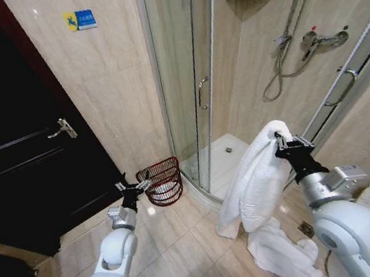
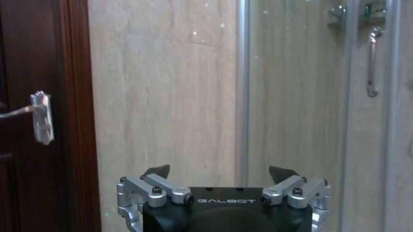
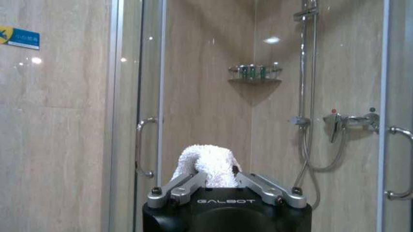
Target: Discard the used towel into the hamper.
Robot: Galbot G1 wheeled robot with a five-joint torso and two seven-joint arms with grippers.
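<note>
You have the big white terry towel [image 1: 256,180] lifted in front of the glass shower enclosure [image 1: 178,75], its tail hanging above the tiled floor. The right gripper [image 1: 279,142] is clamped onto its top fold. The small dark red-brown wire hamper [image 1: 162,181] stands by the enclosure's corner. The left gripper [image 1: 133,187], fingers spread and empty, hovers just beside it. I judge carrying is in hand; next, swing the towel over the rim.

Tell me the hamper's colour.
Dark red-brown wire hamper, clearest in the head view, on the floor by the shower door.
</note>
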